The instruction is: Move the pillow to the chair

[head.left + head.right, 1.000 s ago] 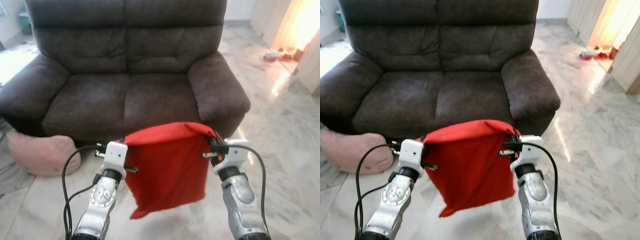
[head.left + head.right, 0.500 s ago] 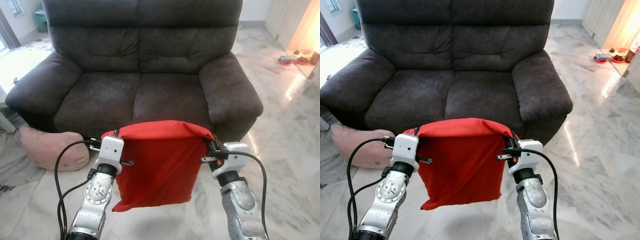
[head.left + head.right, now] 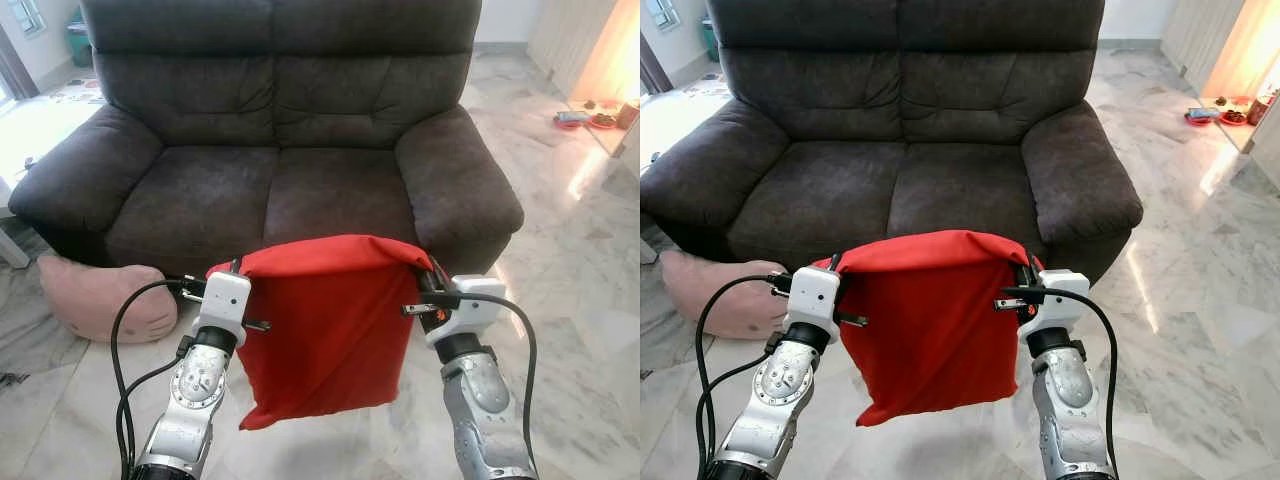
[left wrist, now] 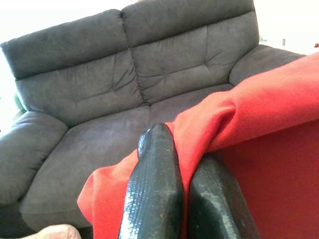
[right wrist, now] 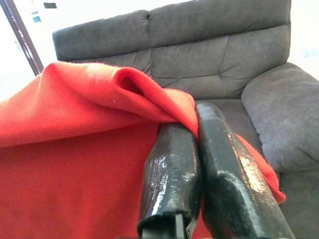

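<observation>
Dark sofa behind, left gripper and right gripper jaws pinching red pillow corners

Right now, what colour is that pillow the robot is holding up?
Plain bright red, no pattern. The pillow shows best in the left eye view.

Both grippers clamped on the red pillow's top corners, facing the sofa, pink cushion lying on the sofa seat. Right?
Not quite. The pink cushion lies on the floor beside the sofa, as the left eye view shows. The left gripper and right gripper do clamp the red pillow.
</observation>
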Robot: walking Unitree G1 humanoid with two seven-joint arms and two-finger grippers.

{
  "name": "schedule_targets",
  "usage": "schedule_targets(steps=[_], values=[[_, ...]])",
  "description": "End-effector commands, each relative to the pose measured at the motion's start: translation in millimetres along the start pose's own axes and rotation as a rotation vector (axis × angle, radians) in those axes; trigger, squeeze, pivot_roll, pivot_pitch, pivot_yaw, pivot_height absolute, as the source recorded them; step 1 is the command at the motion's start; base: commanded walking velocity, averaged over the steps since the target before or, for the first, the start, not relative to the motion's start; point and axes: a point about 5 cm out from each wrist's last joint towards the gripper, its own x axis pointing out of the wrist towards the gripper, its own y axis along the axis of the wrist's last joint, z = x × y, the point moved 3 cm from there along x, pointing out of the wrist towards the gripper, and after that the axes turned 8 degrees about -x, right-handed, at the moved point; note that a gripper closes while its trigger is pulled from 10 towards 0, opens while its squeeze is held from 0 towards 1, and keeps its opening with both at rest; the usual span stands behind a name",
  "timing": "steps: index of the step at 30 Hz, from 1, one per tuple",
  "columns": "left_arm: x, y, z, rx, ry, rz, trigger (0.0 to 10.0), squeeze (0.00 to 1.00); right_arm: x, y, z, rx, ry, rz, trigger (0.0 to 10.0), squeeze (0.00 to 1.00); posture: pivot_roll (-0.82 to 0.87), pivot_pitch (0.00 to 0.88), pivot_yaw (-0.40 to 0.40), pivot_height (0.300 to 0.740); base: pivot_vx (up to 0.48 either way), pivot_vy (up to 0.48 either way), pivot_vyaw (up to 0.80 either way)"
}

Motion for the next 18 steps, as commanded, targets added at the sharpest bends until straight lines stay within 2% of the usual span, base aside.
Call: schedule_targets(steps=[1, 18], values=[[3.8, 20.1, -6.4, 0.016, 0.020, 0.082, 10.0, 0.00, 6.1, 21.1, 6.6, -0.008, -0.035, 0.083, 10.0, 0.00, -0.01, 0.028, 0.033, 0.740, 0.371, 0.000, 0.00], [4.5, 22.2, -6.3, 0.012, 0.029, 0.085, 10.0, 0.00, 9.2, 24.5, 6.4, -0.013, -0.036, 0.085, 10.0, 0.00, 0.00, 0.062, 0.024, 0.740, 0.390, 0.000, 0.00]])
